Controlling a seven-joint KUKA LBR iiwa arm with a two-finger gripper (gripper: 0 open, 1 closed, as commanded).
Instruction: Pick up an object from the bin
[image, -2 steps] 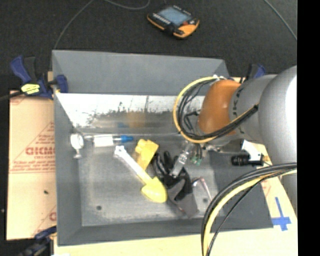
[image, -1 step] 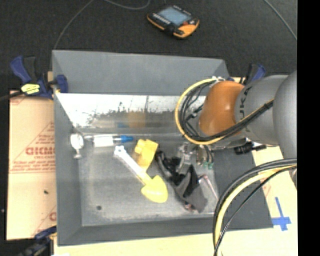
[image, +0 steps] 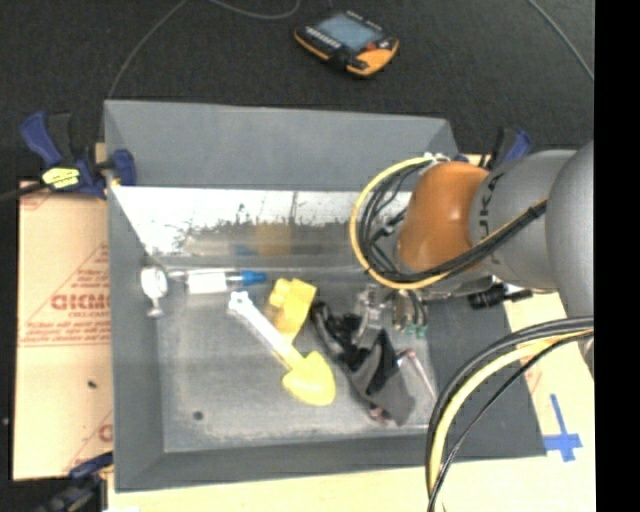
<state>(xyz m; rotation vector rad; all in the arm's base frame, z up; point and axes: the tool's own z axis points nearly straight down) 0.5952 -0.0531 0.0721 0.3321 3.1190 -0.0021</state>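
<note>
My gripper (image: 386, 313) hangs low in the right half of the bin, under the arm's orange cover. Directly beneath and in front of it lies a dark flat pouch-like thing (image: 388, 388) with a pinkish edge. A small black clip-like piece (image: 335, 333) sits just left of the gripper. Further left, a yellow scoop with a white handle (image: 290, 362) lies slantwise on the bin floor. A yellow block (image: 292, 303) rests by the scoop's handle. Whether anything is in the gripper is hidden by the cover and the dark things below it.
A clear tube with a blue cap (image: 205, 281) lies along the back wall at the left, with a small white round piece (image: 153, 283) at its end. The bin's sloping walls close in on all sides. The arm and its cables cover the right rim.
</note>
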